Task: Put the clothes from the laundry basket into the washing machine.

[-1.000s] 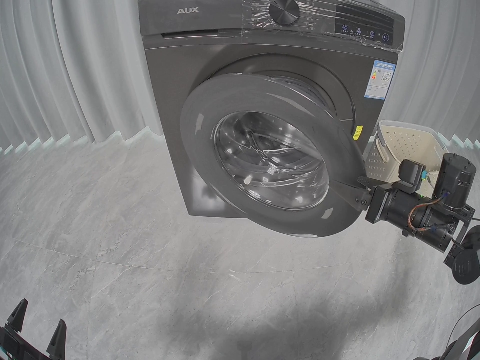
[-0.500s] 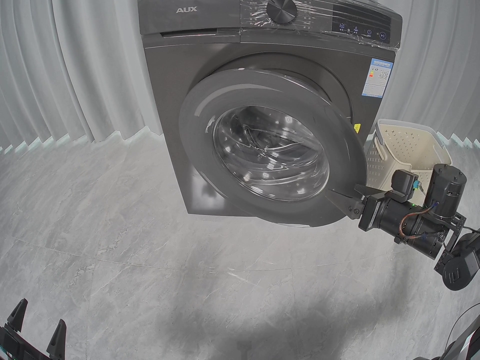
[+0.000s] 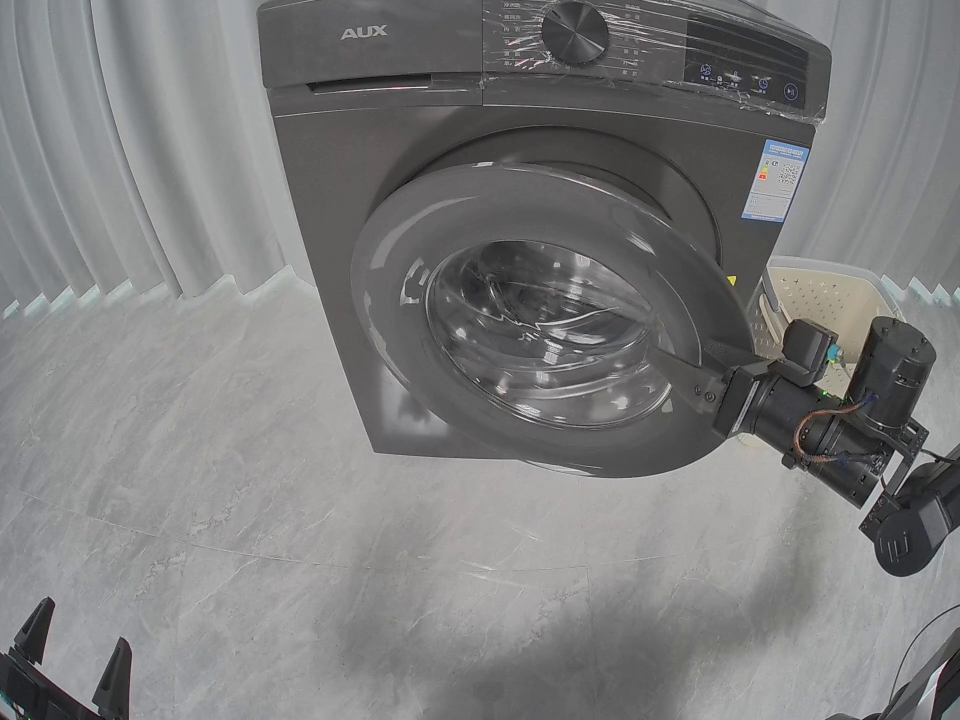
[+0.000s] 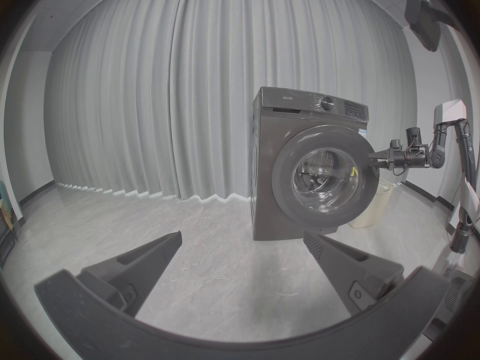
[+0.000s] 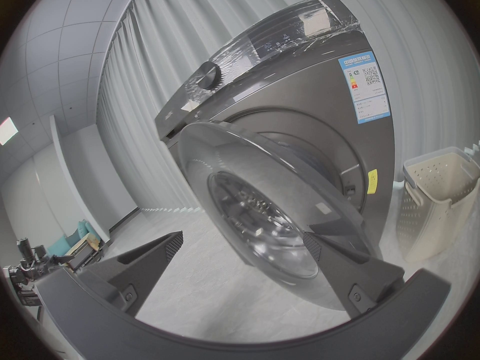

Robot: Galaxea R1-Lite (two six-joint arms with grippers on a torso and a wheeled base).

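Right gripper [image 3: 692,384], fingers spread wide, sits at the edge of the partly open door [image 3: 400,272] of the washing machine [image 3: 330,152].

Right gripper [image 5: 242,237] has its fingers spread wide, nothing clamped. One finger [image 5: 350,271] overlaps the outer rim of the door [image 5: 200,146]; contact can't tell. The door stands part open on the grey washing machine [image 5: 300,111], with the glass window [image 5: 255,221] facing the camera. Dial [image 5: 205,78] and panel sit under plastic wrap [image 5: 295,26]. Blue-white label [image 5: 365,86] and yellow sticker [image 5: 372,181] are on the front. Cream perforated laundry basket [image 5: 435,201] stands upright on the grey tile floor [image 5: 200,281], just beside the machine's latch-side front corner; contents can't tell. Pleated curtain [image 5: 135,111] hangs behind.
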